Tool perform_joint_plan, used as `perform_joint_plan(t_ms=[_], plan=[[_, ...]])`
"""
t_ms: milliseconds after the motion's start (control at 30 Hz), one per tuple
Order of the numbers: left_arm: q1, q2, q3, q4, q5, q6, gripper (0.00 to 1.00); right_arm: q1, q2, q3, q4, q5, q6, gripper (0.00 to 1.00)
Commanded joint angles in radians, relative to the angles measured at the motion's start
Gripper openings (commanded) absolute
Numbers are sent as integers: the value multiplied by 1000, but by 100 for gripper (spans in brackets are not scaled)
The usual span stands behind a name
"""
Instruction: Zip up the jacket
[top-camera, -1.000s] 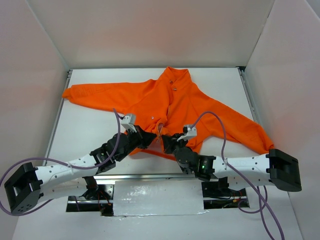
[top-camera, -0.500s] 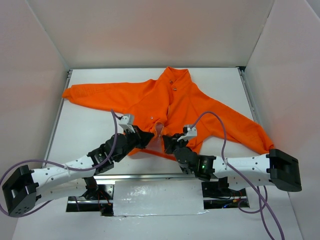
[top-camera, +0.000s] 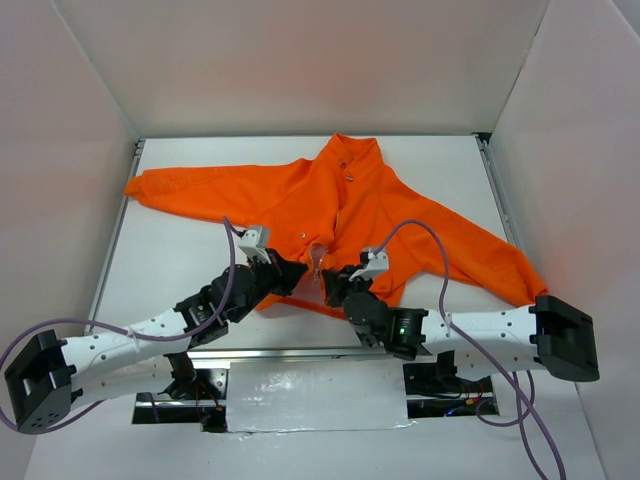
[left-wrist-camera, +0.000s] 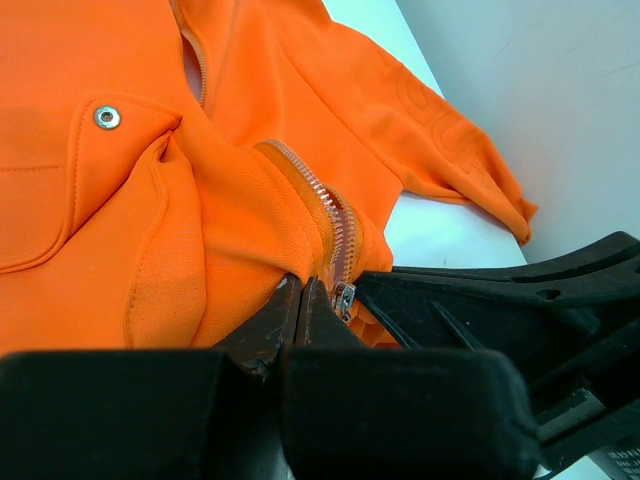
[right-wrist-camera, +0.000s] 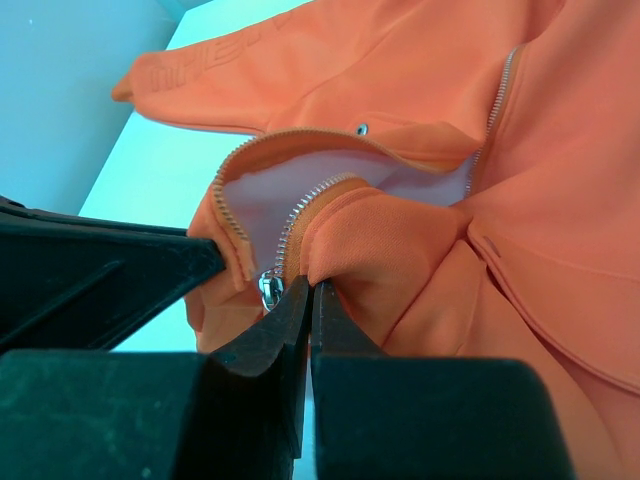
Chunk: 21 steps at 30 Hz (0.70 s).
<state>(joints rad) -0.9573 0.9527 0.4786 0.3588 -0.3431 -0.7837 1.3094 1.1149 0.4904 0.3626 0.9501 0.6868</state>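
Observation:
The orange jacket (top-camera: 350, 205) lies spread on the white table, collar at the far side, hem toward the arms. Its zipper is open at the bottom. My left gripper (top-camera: 297, 276) is shut on the hem fabric of one front panel, beside the zipper teeth (left-wrist-camera: 330, 215) and metal slider (left-wrist-camera: 344, 297). My right gripper (top-camera: 333, 283) is shut on the hem fabric of the other panel (right-wrist-camera: 380, 240), next to the slider (right-wrist-camera: 268, 290). The two grippers stand close together at the hem, each visible as a black shape in the other's wrist view.
White walls enclose the table (top-camera: 180, 260) on three sides. The jacket's sleeves reach toward the far left (top-camera: 170, 190) and right (top-camera: 500, 265). Purple cables loop above both arms. A metal rail runs along the near edge (top-camera: 300, 352).
The left gripper has shifted slightly left and back; the right gripper has edged a little toward the left. The lower zipper opening is lifted and spread a bit more.

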Motion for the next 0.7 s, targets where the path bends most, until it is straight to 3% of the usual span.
perform_joint_plan(t_ms=[0, 667], plan=[[-5, 18, 55, 54, 9, 31, 0, 4, 20, 60, -16, 30, 3, 0], [-5, -5, 61, 34, -11, 49, 0, 5, 52, 66, -39, 18, 34, 0]])
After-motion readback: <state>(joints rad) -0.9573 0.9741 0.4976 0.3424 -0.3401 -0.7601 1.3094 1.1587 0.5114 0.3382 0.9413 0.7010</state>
